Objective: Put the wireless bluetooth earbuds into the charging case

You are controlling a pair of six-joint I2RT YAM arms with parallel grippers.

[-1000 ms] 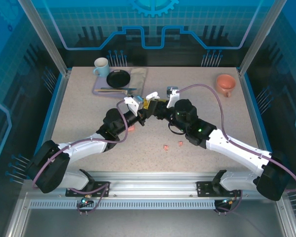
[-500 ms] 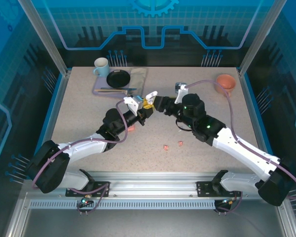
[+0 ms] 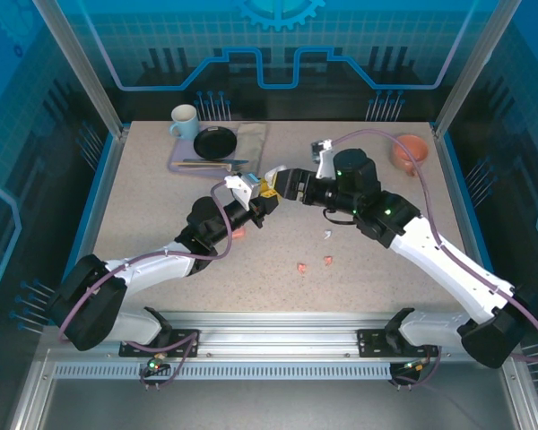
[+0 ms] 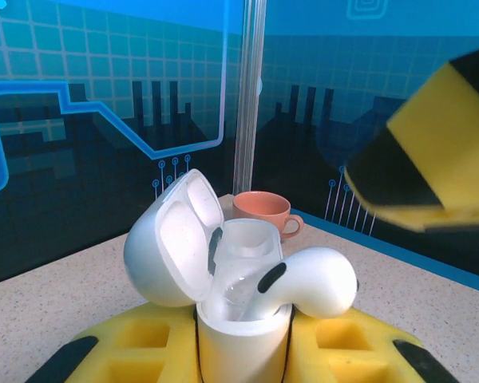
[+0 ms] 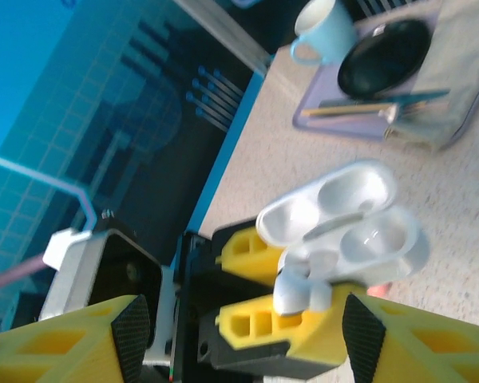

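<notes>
My left gripper (image 3: 262, 193) (image 4: 243, 355) is shut on a white charging case (image 4: 243, 327) (image 5: 367, 231) and holds it upright above the table, its lid (image 4: 172, 239) flipped open. A white earbud (image 4: 311, 279) (image 5: 291, 291) sits stem-down in the case's near well, its head sticking out. The right gripper (image 3: 287, 184) (image 5: 243, 343) stands open just right of the case and touches nothing. One of its yellow fingers (image 4: 431, 152) hangs at the upper right in the left wrist view. On the table lie another white earbud (image 3: 326, 235) and two salmon-pink earbuds (image 3: 300, 267) (image 3: 328, 260).
A salmon-pink thing (image 3: 239, 233) lies half hidden under my left arm. At the back left a tray (image 3: 175, 164) carries a mug (image 3: 184, 121), a black plate (image 3: 215, 141), a cloth and cutlery. An orange cup (image 3: 410, 152) (image 4: 262, 211) stands at the back right.
The right gripper has opened and let go of the white earbud in the case. Its arm has swung away, uncovering a white earbud on the table. The left gripper has not moved.
</notes>
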